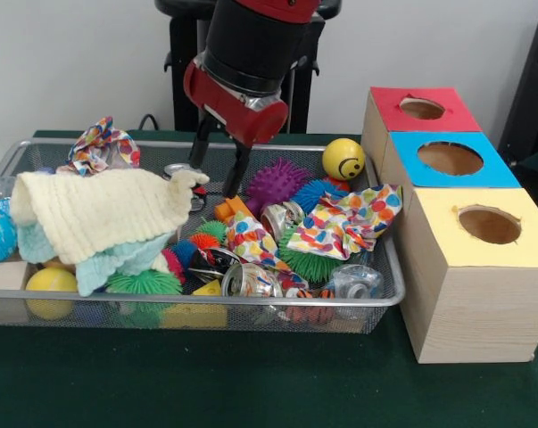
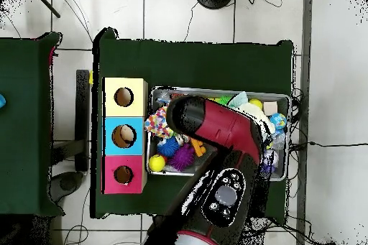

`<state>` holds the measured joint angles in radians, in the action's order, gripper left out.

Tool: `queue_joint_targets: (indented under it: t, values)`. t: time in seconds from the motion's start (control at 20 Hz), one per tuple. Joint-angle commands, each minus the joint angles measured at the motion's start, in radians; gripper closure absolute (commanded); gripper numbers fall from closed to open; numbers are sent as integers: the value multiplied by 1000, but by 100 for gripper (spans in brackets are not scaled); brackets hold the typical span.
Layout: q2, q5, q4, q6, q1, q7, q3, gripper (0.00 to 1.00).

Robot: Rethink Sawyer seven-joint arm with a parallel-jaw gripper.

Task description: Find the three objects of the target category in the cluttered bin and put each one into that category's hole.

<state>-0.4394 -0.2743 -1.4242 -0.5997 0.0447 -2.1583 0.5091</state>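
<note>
While the arm hung over the wire bin (image 1: 389,299), the task's target category could not be determined from the views, so the step in hand was judged to be searching and selecting.

At the bin's left, a cream knitted cloth (image 1: 99,214) lay draped over several items, with a yellow ball (image 1: 50,281) at the near left corner and a green spiky ball (image 1: 144,283) just beside it. Whatever lay under the cloth was hidden.

At centre, the gripper (image 1: 217,169) pointed down with its two fingers spread apart, holding nothing, its tips near an orange piece (image 1: 230,209) and a purple spiky ball (image 1: 277,181).

Right of these, a polka-dot cloth (image 1: 353,218) lay crumpled, and a yellow smiley ball (image 1: 343,159) sat at the far right corner.

Outside the bin, on the right, stood three boxes with holes: the red box (image 1: 425,109) farthest, the blue box (image 1: 447,159) between, the yellow box (image 1: 483,225) nearest.

Recommended procedure: descend vertically onto one isolated object, keep the fingers clear of cloth folds and neighbouring spikes, and close only when the object sits between them.
</note>
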Motion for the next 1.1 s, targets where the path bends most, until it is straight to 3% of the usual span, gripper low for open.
queue_joint_targets:
  t: [0.05, 0.2, 0.45, 0.65, 0.95, 1.1]
  values:
    - [12, -53, 79, -113, -22, -167, -117, 0]
    - [-12, -52, 103, -192, 7, -193, -76, 0]
    - [159, -101, 235, -108, 30, -279, -106, 0]
    - [244, -154, 306, -134, 48, -325, -129, 0]
    - [241, -166, 212, -71, 78, -281, -130, 0]
    - [235, -178, 137, 13, 70, -233, -169, 0]
